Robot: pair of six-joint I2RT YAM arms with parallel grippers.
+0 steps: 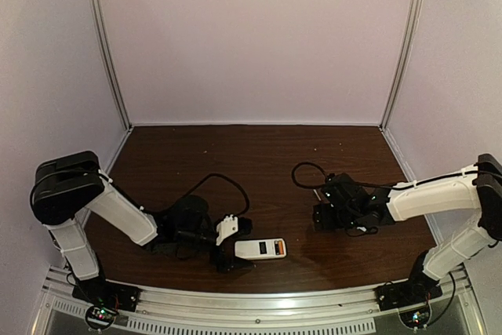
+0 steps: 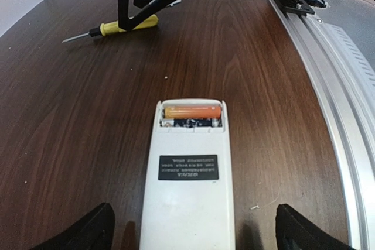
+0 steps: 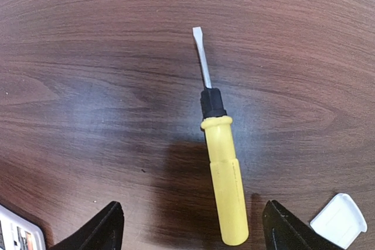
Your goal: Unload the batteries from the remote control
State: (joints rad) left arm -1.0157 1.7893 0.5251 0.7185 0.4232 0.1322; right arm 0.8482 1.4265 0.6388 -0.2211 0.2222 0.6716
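Left wrist view: the remote control [image 2: 187, 174] lies back-up by the near edge of the desk [image 2: 70, 121], orange battery [image 2: 192, 111] in its open recess, between the spread left jaws. Right jaws stand spread over a yellow-handled screwdriver [image 3: 222, 162].

White remote control [image 2: 187, 203] with black label [image 2: 188, 167] between the left gripper [image 2: 196, 229], black fingers [image 2: 88, 229], orange battery [image 2: 192, 111] beside dark battery [image 2: 190, 123] at its far end, yellow screwdriver [image 3: 225, 185], black collar, silver blade, within the right gripper [image 3: 193, 226], white cover [image 3: 338, 219] just outside one finger, brown wood-grain table [image 3: 88, 57].
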